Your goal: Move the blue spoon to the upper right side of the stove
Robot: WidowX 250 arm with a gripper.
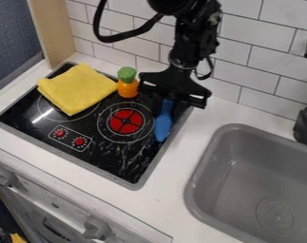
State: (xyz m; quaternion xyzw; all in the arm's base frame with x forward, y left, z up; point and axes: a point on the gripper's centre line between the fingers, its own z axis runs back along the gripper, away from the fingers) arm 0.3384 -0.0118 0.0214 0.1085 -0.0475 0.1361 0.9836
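Observation:
The black gripper [169, 104] hangs low over the upper right part of the black stove [135, 173], close to the tiled wall. Directly under it is the blue spoon [163, 127], along the stove's right side. The spoon's broad end points toward the front of the stove, and its narrow end runs up to the gripper, which partly hides it. Whether the gripper holds that end cannot be made out.
A yellow cloth [78, 88] lies on the stove's upper left. An orange toy carrot with a green top [128, 84] stands at the back edge, left of the gripper. To the right are a grey sink [235, 166] and a dark faucet [306, 124].

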